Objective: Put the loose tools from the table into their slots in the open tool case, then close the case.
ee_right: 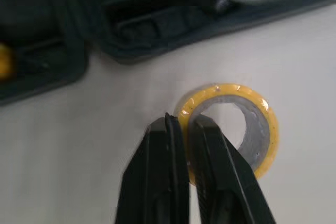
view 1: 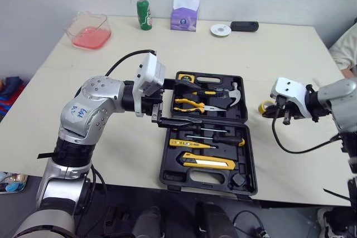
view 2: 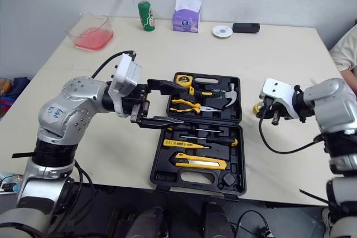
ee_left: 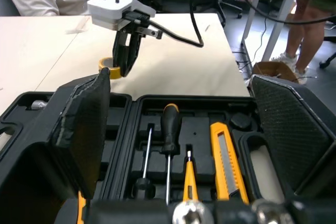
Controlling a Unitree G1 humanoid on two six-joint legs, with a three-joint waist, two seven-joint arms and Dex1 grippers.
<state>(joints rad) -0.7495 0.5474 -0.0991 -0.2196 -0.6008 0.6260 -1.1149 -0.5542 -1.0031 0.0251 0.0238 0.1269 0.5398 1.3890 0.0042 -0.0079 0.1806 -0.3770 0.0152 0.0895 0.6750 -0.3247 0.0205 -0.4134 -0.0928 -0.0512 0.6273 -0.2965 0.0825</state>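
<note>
The black tool case (view 1: 245, 181) lies open at the middle of the table. It holds a hammer (view 1: 231, 96), pliers (view 1: 189, 103), screwdrivers (view 1: 207, 132) and a yellow utility knife (view 1: 209, 163). My left gripper (view 1: 181, 102) hovers open over the case's left side, its fingers (ee_left: 79, 129) spread wide with nothing between them. A yellow tape roll (view 1: 263, 106) is held just above the table, right of the case. My right gripper (ee_right: 184, 124) is shut on the wall of the tape roll (ee_right: 257, 129), one finger inside the ring and one outside.
Along the table's far edge stand a pink tray (view 1: 89, 30), a green can (view 1: 144, 14), a purple tissue box (view 1: 184, 18), a white disc (view 1: 221, 29) and a black remote-like object (view 1: 244, 26). A person (view 1: 346, 48) sits at the right edge.
</note>
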